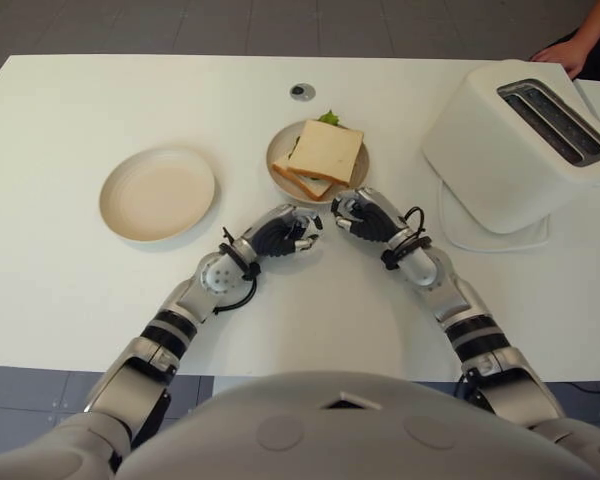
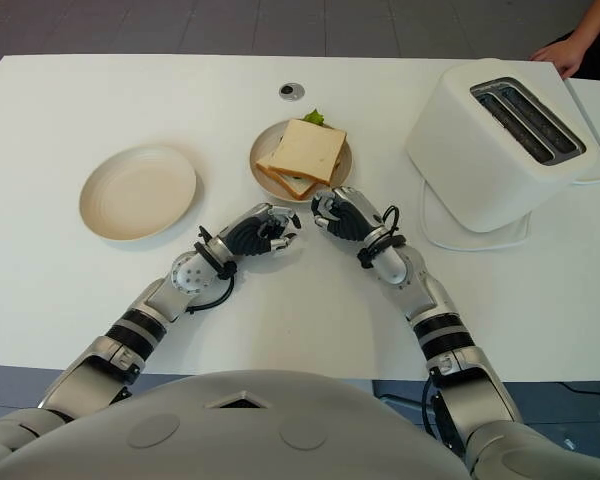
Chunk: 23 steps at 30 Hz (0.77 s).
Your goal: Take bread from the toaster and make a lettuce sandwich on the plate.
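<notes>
A sandwich of two bread slices (image 1: 325, 151) with green lettuce (image 1: 328, 118) peeking out at the back lies on the small beige plate (image 1: 277, 155) at the table's middle. The white toaster (image 1: 510, 150) stands at the right, and no bread rises above its two slots. My left hand (image 1: 283, 232) and right hand (image 1: 365, 216) move side by side over the table just in front of that plate, fingers curled, holding nothing.
A second, bare beige plate (image 1: 157, 193) sits to the left. A small round metal fitting (image 1: 302, 91) is set in the table behind the sandwich. The toaster's white cord (image 1: 480, 243) loops by its base. A person's hand (image 1: 565, 52) rests at the far right edge.
</notes>
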### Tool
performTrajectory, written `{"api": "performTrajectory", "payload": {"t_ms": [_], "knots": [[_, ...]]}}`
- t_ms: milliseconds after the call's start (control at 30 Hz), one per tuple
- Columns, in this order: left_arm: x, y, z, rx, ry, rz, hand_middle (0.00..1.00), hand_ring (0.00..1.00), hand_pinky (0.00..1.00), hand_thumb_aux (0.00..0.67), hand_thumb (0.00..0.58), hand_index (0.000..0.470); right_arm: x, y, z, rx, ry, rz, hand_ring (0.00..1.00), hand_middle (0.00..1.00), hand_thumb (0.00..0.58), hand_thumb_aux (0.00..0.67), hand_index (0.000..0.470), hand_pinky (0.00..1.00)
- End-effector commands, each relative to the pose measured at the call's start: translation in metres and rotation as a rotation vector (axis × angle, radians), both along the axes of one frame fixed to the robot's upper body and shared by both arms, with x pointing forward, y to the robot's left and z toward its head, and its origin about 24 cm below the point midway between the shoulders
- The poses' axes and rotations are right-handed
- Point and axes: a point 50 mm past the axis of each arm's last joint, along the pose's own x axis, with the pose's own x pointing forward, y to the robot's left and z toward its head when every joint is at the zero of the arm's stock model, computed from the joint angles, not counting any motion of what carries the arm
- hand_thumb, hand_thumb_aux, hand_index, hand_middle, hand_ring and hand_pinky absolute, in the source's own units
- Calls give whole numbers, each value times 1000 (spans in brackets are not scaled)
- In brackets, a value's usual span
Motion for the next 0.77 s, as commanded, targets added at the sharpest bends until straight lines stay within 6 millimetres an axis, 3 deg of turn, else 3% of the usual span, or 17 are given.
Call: {"api": "performTrajectory", "payload": {"t_ms": [33,133,233,367,500,767], "knots": [[-10,13,42,-401,-124,34,0,0,0,0,0,0,-10,-24,37,281,-99,-47,0,0,0,0,0,0],[11,30,63,-620,-209,239,0,0,0,0,0,0,1,-32,55,407,-253,-192,0,0,0,0,0,0],[31,35,62,-654,-214,397,0,0,0,0,0,0,11,-28,46,410,-283,-302,0,0,0,0,0,0],[41,37,62,-650,-226,466,0,0,0,0,0,0,17,-22,45,470,-335,-360,0,0,0,0,0,0],[37,38,58,-640,-207,448,0,0,0,0,0,0,11,-13,45,538,-367,-337,0,0,0,0,0,0],[5,42,43,-584,-153,429,0,0,0,0,0,0,-18,-6,37,629,-324,-290,0,0,0,0,0,0]]}}
